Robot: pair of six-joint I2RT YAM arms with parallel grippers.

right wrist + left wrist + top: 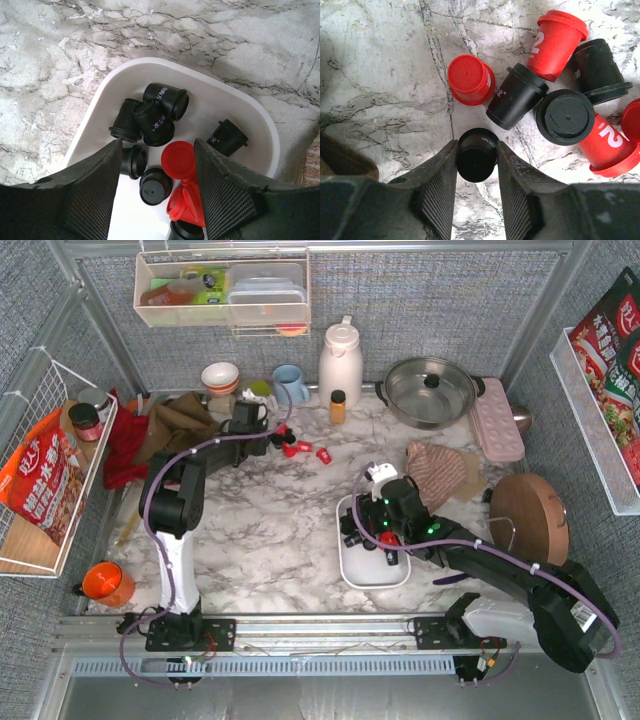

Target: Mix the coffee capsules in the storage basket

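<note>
The white storage basket [362,568] lies on the marble table right of centre. It holds several black coffee capsules [159,121] and two red ones [178,159]. My right gripper [378,532] hangs just above them, jaws part open [157,145], with capsules showing between its fingers [95,190]. More red and black capsules [303,448] lie in a loose pile on the table at the back. My left gripper [274,437] is at that pile, closing [476,145] on a black capsule [476,155]. Red capsules [469,80] and black ones [516,96] lie just beyond it.
A white jug [340,362], amber bottle [338,406], blue mug [291,384] and steel pot [430,390] stand along the back. A pink box [497,420], wooden board [530,516] and striped cloth [440,472] lie right. An orange cup [106,583] and wire rack [40,470] are left.
</note>
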